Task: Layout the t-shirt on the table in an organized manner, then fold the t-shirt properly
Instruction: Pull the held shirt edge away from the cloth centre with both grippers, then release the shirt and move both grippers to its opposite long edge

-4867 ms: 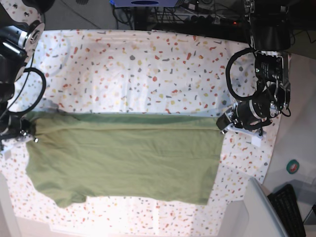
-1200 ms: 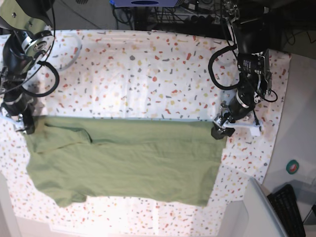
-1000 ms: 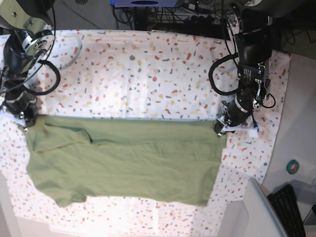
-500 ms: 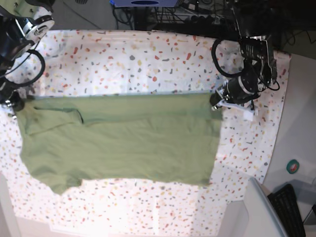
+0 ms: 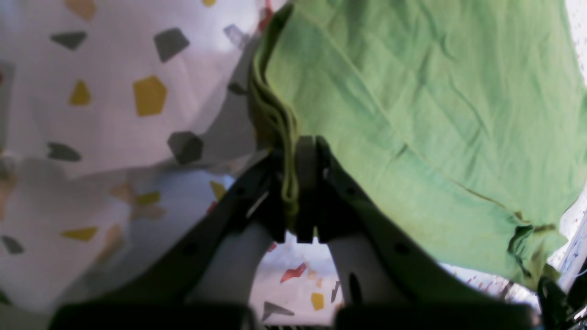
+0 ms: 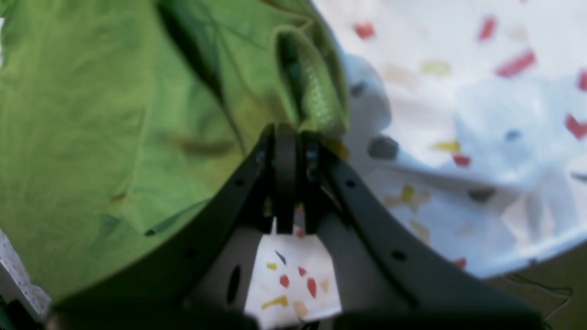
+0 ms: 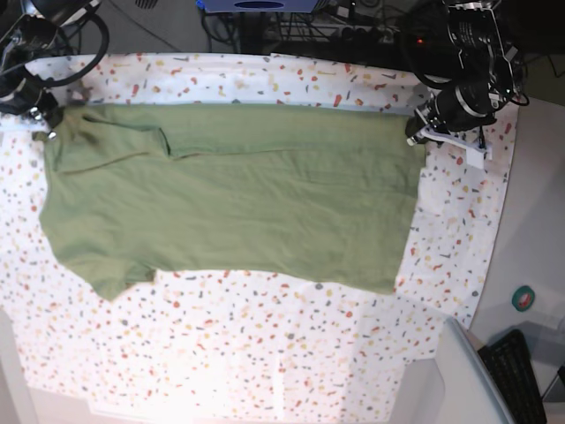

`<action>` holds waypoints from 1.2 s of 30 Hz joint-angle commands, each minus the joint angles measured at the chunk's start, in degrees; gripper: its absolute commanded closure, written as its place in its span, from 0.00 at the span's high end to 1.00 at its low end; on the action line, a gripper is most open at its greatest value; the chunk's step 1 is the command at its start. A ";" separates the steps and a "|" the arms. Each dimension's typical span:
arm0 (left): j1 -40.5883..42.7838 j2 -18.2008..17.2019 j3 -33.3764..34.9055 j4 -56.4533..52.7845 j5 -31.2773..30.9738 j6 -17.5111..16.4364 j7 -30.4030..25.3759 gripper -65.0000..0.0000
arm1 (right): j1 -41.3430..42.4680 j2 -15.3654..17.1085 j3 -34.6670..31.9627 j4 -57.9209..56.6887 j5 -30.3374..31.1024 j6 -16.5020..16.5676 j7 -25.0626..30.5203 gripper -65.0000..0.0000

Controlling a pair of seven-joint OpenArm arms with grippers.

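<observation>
While both jaws sit clamped together, left gripper pinches t-shirt hem; right gripper grip pt blurred, at collar.

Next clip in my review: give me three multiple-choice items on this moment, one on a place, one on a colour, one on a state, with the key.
1. Where does the t-shirt lie on the table?
A. along the far edge
B. bunched at the near edge
C. hanging off the side

2. What colour is the t-shirt?
A. navy
B. olive green
C. white

3. How is the left tool?
A. open above the cloth
B. shut on the t-shirt's edge
C. resting empty on the table

Key: 1 A, the base view shows it spread flat along the far edge. 2 B, green in every view. 3 B, the left wrist view shows bunched green hem pinched between its closed tips.
</observation>
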 commanded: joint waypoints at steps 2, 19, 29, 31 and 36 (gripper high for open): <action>0.49 -0.37 -0.24 0.71 -0.76 -0.32 -0.37 0.00 | 0.15 0.54 0.11 1.10 0.72 0.21 0.69 0.00; 0.40 -0.20 -4.81 1.59 -0.85 -0.32 -0.37 0.64 | -0.38 0.54 6.80 8.66 0.99 -5.85 -2.03 0.58; -2.23 -2.92 -12.72 13.02 -0.41 -0.32 -0.10 0.68 | 10.79 15.05 -17.29 -6.99 0.64 -5.50 9.31 0.59; -2.32 -4.42 -11.23 13.20 -0.41 -0.32 -0.10 0.68 | 15.27 18.92 -24.59 -17.62 0.64 -5.77 16.69 0.59; -2.06 -5.82 -10.26 12.76 -0.41 -0.40 -0.10 0.68 | 26.96 24.01 -37.16 -42.42 0.64 -5.85 30.58 0.59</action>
